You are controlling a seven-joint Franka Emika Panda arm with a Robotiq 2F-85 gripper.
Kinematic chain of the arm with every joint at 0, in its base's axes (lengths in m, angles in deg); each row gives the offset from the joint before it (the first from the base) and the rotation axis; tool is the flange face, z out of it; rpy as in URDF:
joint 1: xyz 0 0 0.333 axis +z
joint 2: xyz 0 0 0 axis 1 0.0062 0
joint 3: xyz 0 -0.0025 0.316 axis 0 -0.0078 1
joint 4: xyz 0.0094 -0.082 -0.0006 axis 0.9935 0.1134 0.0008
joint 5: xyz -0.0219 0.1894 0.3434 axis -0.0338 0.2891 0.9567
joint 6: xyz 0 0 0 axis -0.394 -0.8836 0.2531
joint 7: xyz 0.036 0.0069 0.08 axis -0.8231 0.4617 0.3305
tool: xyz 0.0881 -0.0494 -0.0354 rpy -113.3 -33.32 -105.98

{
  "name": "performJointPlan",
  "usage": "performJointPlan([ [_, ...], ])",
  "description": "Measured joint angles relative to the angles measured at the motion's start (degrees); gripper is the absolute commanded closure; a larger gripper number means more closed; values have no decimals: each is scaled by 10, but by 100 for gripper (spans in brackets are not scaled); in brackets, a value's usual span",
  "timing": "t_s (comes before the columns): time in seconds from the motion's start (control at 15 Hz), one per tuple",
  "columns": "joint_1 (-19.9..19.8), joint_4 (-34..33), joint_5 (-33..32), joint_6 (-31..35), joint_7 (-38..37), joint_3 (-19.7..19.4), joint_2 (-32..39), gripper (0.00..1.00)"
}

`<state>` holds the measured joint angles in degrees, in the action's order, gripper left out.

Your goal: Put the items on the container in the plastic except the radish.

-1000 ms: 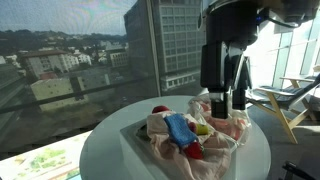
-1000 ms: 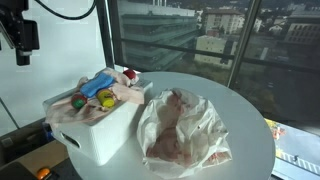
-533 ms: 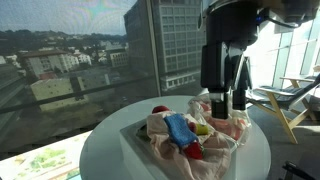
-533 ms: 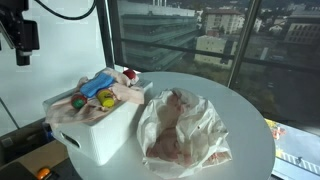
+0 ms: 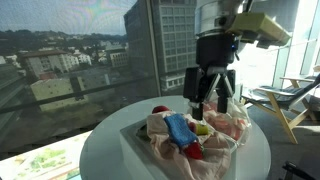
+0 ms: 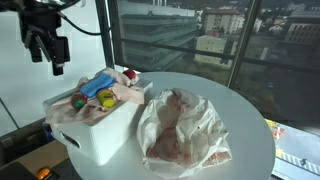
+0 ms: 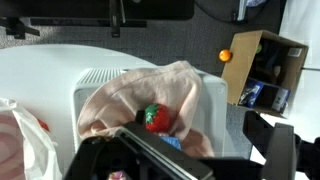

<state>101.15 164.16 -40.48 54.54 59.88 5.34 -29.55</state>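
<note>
Cloth (image 7: 128, 95) with blue toy (image 6: 98, 85) in white container (image 6: 97, 137), plastic bag (image 6: 182, 125) beside

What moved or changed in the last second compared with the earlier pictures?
The claw shifted sideways toward the white container and turned at the wrist. It is open and holds nothing, and nothing was gripped or released. The container, the items in it and the plastic bag on the table lie as before.

You face a round white table (image 6: 250, 120) beside tall windows (image 5: 80, 50) over a daylit city, with a wooden chair (image 5: 283, 106) nearby.
</note>
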Motion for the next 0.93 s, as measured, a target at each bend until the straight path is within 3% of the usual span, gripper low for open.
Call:
performJointPlan([
  [0.27, -22, -3, -25, 84, -2, -1, 67, 0],
  [0.93, -30, -53, -108, 281, -22, -3, 244, 0],
])
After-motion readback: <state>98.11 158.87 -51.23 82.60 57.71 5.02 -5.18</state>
